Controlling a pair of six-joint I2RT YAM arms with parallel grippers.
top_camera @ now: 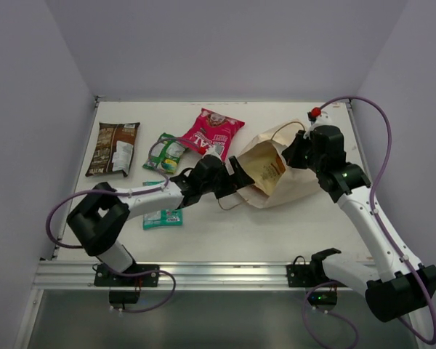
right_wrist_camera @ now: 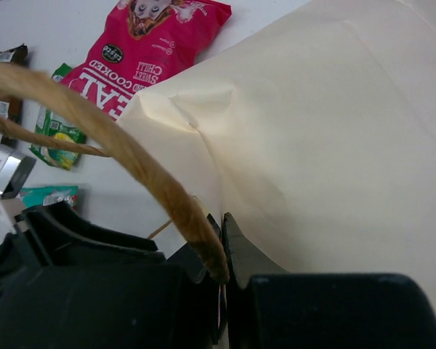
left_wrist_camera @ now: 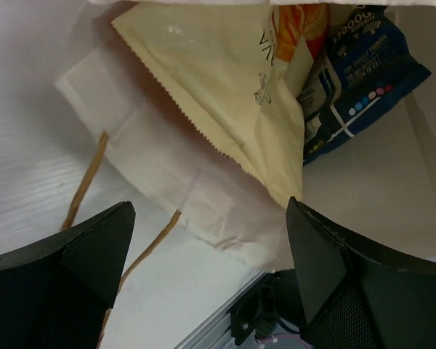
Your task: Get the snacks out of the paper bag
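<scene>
Left fingers (left_wrist_camera: 80, 276) spread at paper bag (left_wrist_camera: 203, 94), blue packet (left_wrist_camera: 360, 80) seen only there, right gripper (right_wrist_camera: 219, 247) pinching handle (right_wrist_camera: 131, 156)

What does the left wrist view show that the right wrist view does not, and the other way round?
Only the left wrist view looks into the bag's mouth: a blue packet and an orange-and-cream packet lie inside, with the left gripper open before it. Only the right wrist view shows the pink packet, green packet and teal packet lying outside, and the right gripper shut on a cord handle. Both show the cream paper bag.
</scene>
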